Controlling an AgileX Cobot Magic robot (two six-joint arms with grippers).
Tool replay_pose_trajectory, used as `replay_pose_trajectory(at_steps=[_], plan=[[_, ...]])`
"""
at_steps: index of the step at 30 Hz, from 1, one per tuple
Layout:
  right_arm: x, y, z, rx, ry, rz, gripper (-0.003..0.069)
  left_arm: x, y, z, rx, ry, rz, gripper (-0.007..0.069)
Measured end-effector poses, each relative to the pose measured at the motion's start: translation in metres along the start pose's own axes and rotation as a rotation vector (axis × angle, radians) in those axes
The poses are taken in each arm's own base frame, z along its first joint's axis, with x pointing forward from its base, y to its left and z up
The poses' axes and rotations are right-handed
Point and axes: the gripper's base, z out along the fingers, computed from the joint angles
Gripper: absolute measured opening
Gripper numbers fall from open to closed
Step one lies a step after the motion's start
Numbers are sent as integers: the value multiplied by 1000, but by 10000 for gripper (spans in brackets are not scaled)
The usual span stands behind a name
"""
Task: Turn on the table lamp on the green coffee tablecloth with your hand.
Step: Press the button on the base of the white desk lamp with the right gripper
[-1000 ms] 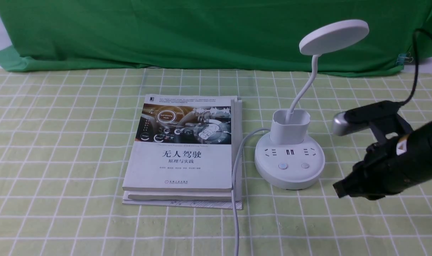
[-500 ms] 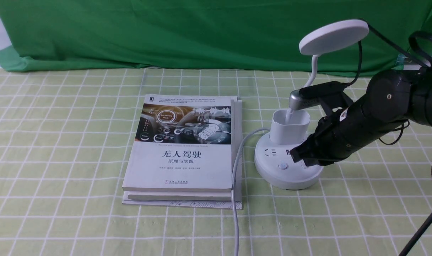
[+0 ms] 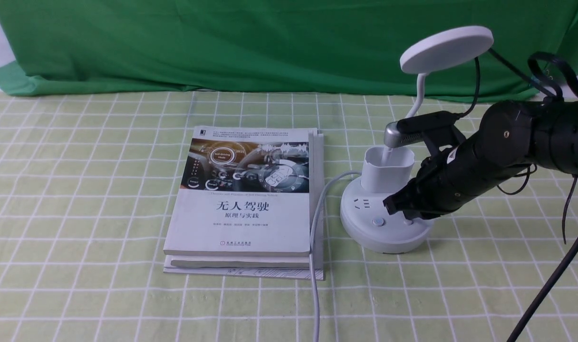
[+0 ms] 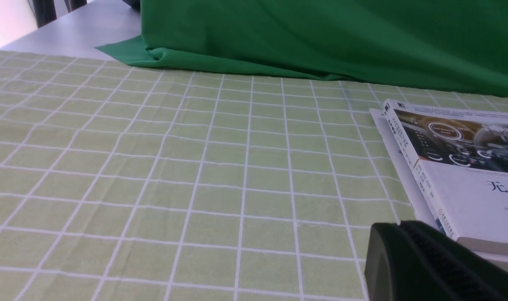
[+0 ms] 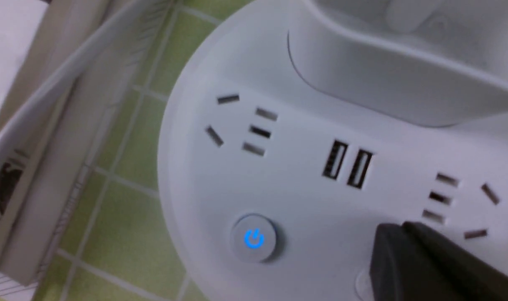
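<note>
Right pincer (image 3: 390, 204), closed, hangs over table lamp (image 3: 386, 235) base; cup holder (image 3: 385, 176) holds neck (image 3: 419, 90).

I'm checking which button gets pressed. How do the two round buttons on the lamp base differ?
The left button glows with a blue power symbol; the right button looks unlit. The left button is uncovered; the right button is partly hidden by the shut right gripper. Both are small, round, pale, on the base of the table lamp.

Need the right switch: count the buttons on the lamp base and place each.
2. The lit button, showing a blue power symbol, sits uncovered, nearer the book; the plain button lies beside it, partly under the right claw.
</note>
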Motion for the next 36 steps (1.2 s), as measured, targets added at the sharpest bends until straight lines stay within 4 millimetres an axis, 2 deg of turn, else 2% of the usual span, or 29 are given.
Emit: replay_pose_trajectory(at_steps=[10,19,23,31,33,36], plan=[[-2,0,3,-1,-2,1,32,0,0,0,0,0,0,3],[-4,2,-21,-6,-25,-9,32,0,0,0,0,0,0,3],[-2,3,-22,-9,-11,-10,32,0,0,0,0,0,0,3],[0,3,-16,-15,11,-3,32,0,0,0,0,0,0,3],[5,3,-3,-27,50,6,32,0,0,0,0,0,0,3],[4,3,1,-34,53,12,32,0,0,0,0,0,0,3]])
